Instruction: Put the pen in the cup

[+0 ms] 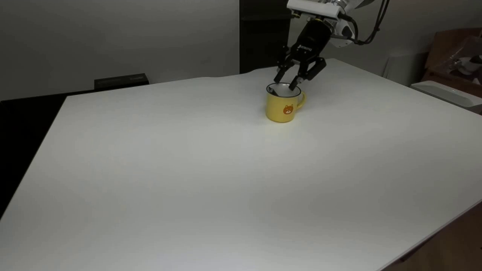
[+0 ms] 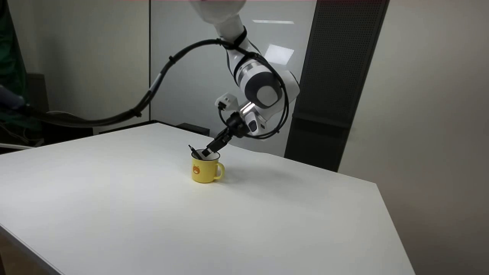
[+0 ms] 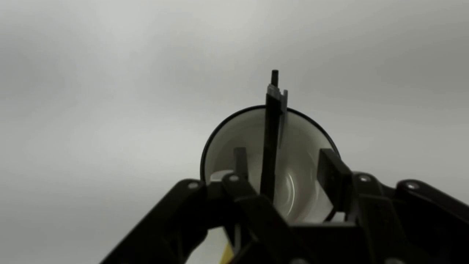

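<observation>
Parted fingers (image 3: 332, 178) hover at the cup (image 1: 278, 111), pen (image 3: 270, 146) leaning inside

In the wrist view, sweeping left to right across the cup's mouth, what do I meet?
The cup's left rim, one fingertip of the pincer, the pen, the opposite fingertip.
</observation>
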Tool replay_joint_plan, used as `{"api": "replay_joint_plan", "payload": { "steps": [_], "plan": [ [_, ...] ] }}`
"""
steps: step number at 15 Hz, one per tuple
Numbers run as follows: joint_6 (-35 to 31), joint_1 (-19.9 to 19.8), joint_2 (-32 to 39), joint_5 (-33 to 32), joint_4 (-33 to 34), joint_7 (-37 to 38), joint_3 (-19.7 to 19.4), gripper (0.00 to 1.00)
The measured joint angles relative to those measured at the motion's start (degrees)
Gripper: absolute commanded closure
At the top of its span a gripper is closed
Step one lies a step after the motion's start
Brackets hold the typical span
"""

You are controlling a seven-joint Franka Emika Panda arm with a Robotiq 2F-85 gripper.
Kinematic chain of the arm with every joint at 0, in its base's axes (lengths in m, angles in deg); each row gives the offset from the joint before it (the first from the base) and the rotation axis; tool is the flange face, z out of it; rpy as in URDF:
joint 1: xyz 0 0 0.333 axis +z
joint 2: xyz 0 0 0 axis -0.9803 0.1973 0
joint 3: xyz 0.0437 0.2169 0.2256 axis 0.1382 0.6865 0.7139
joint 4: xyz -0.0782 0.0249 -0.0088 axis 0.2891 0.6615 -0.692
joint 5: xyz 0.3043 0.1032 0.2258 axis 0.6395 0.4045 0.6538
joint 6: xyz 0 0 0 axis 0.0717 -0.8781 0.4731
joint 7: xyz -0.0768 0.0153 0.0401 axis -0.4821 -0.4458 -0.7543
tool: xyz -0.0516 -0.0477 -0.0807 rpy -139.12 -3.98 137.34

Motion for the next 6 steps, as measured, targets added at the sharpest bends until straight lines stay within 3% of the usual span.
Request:
{"api": "replay_joint_plan", "payload": {
  "steps": [2,6],
  "plan": [
    [-0.05,0.00,-0.02,0.02,0.19,-0.05,0.01,0.03],
    [-3.24,0.09,-1.33,-0.08,-0.06,-1.44,-0.03,0.00]
  ]
}}
